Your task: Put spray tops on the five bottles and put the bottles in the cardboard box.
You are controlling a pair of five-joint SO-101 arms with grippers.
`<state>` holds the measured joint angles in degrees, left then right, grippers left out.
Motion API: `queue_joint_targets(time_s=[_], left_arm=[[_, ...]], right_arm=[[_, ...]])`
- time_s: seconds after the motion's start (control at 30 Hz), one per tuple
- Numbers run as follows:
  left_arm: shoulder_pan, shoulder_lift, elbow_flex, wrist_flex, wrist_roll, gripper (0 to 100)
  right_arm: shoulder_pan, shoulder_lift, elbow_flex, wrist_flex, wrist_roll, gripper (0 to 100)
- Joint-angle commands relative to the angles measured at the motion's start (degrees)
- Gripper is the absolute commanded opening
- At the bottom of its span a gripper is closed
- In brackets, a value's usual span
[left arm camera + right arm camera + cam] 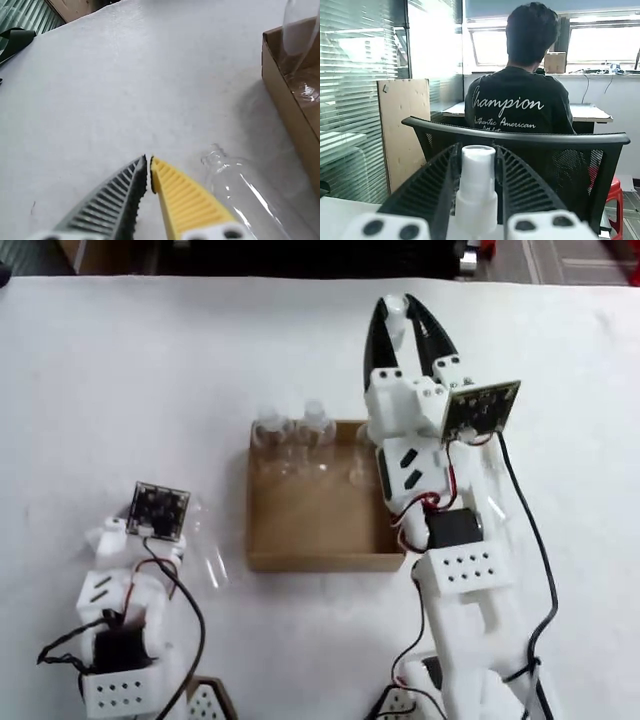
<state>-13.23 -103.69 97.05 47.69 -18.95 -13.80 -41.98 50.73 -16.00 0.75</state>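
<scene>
On the white desk (120,370), the cardboard box (320,562) sits open-topped between the two arms, nearer the right arm. Two bottles (268,432) (315,425) stand upright inside it, side by side against the far wall; whether a third stands next to them under the right arm cannot be told. The right arm extends over the right side of the box, and the right claw (402,305) is positioned beyond the far wall, past the standing bottles. Its black ribbed fingers (427,185) are clamped on a white spray top (476,190), one finger on each side, with the top upright between them. The left claw (148,172) is low over the desk to the left of the box, grey and yellow fingers brought together at the tips with nothing between them. Just beside the yellow finger lies a clear bottle (240,195) on its side – neck bare, with no spray top fitted – resting on the desk outside the box, near its left wall but not touching it.
</scene>
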Motion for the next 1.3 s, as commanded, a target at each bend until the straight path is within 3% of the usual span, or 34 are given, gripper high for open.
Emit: queue_joint_targets(time_s=[0.0, 1.27], left_arm=[[0.57, -0.57, -0.09, -1.49, -0.62, 2], [0.57, -0.57, -0.09, -1.49, -0.62, 2]], right_arm=[[0.75, 0.31, -0.44, -1.27, 0.79, 1.6], [0.84, 0.75, 3.16, -1.27, 1.14, 1.6]])
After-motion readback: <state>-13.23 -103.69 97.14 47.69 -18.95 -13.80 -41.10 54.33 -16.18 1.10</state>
